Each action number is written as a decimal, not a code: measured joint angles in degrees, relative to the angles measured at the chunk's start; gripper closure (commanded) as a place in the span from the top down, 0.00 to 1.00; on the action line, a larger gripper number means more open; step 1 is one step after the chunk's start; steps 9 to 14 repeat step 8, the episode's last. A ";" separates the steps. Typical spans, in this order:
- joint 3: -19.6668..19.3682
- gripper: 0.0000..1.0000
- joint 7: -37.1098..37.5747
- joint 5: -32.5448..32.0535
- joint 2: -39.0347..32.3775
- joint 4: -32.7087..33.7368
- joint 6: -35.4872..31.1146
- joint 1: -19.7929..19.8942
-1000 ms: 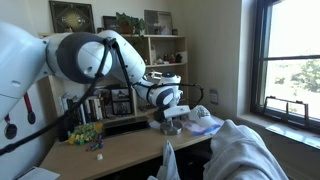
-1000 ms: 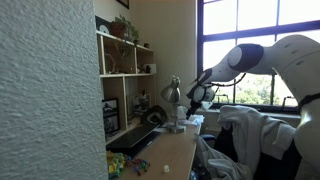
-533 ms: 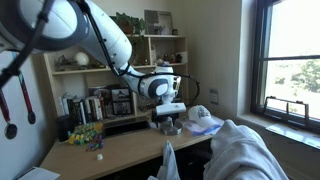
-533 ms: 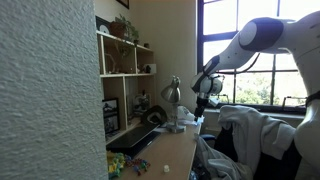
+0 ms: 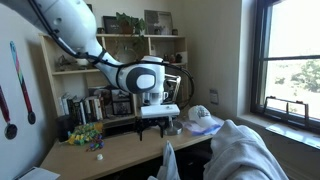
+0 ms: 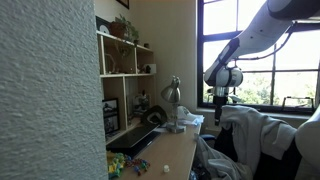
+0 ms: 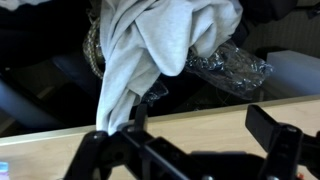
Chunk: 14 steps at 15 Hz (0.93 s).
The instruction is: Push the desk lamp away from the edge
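wrist view: fingers (image 7: 272, 135) spread wide above edge (image 7: 200, 113).

The white arm (image 5: 70, 25) sweeps in from high up, and its wrist (image 5: 148, 78) bends so the gripper (image 5: 160, 122) points straight down. In the wrist view the jaws stand wide apart and empty.

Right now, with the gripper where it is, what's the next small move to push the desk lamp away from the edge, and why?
Probably ease the gripper in toward the desk lamp, low near its base. It hangs open out past the edge, apart from the lamp, so it cannot push anything yet.
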State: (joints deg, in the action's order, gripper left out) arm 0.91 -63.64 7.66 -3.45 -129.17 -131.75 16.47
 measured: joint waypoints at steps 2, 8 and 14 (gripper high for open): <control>-2.13 1.00 -1.89 1.40 5.29 -5.89 0.00 -1.33; -6.78 1.00 -2.75 3.92 14.47 -15.89 -2.82 -4.91; -6.78 1.00 -2.75 3.92 14.47 -15.89 -2.82 -4.91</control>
